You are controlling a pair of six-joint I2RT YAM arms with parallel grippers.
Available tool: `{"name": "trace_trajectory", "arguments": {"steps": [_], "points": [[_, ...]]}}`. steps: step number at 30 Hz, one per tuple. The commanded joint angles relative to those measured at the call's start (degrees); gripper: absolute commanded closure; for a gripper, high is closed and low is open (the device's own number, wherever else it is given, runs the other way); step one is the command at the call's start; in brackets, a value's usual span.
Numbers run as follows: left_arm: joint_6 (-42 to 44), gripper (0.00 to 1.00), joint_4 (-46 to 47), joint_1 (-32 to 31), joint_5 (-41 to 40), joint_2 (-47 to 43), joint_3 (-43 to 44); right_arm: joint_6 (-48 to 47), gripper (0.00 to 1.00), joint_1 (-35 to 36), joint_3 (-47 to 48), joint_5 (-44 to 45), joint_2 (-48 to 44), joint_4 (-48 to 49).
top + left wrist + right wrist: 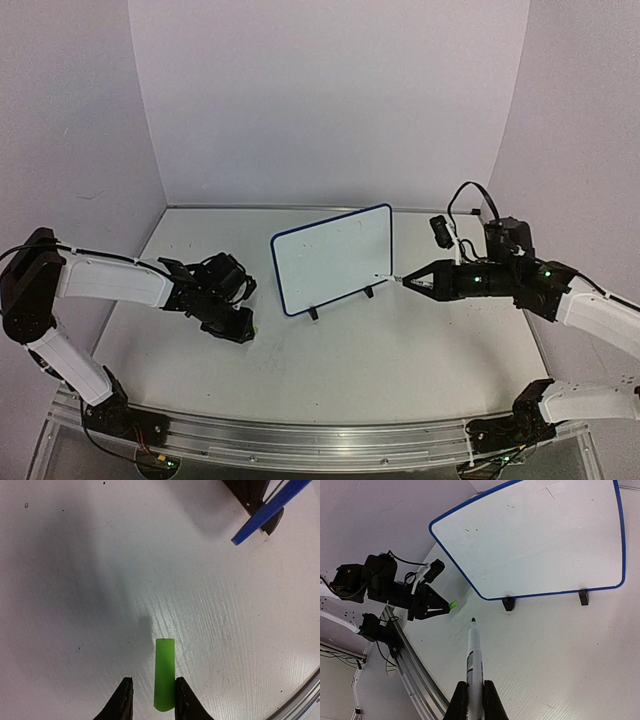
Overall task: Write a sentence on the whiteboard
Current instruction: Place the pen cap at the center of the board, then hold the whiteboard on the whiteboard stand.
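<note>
Right gripper clamps marker; tip just beside whiteboard right edge.

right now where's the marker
On the right: the marker is clamped in the right gripper's jaws, its tip pointing toward the whiteboard, near the board's lower right corner in the top view.

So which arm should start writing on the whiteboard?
Right. The right gripper holds the uncapped marker, tip near the whiteboard; the left gripper only holds a green cap.
</note>
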Motion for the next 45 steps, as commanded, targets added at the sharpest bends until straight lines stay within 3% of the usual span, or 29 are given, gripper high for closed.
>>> {"name": "trace_trajectory", "arguments": {"steps": [1, 14, 23, 26, 37, 45], "points": [[-0.3, 0.69, 1.4, -0.2, -0.2, -0.3, 0.8, 0.3, 1.0, -0.1, -0.4, 1.0, -1.6, 2.1], [-0.7, 0.57, 2.1, -0.2, 0.0, -2.9, -0.1, 0.7, 1.0, -0.1, -0.9, 1.2, -2.5, 2.0], [1.2, 0.32, -2.3, 1.0, -0.2, -9.6, 1.8, 1.5, 1.0, -0.1, -0.9, 1.4, -3.9, 1.6], [3.4, 0.28, -5.9, 2.5, 0.7, -12.0, 4.4, 1.9, 1.0, 0.0, -0.5, 2.5, -4.9, 1.5], [17.7, 0.26, -15.0, 13.5, 15.7, -11.0, 20.7, 0.1, 1.0, -0.1, 2.2, -0.1, -1.1, 2.6], [24.3, 0.26, -6.1, 15.5, 26.3, -6.0, 25.9, -0.8, 1.0, 0.3, 4.9, -3.5, 5.3, 9.6]]}}
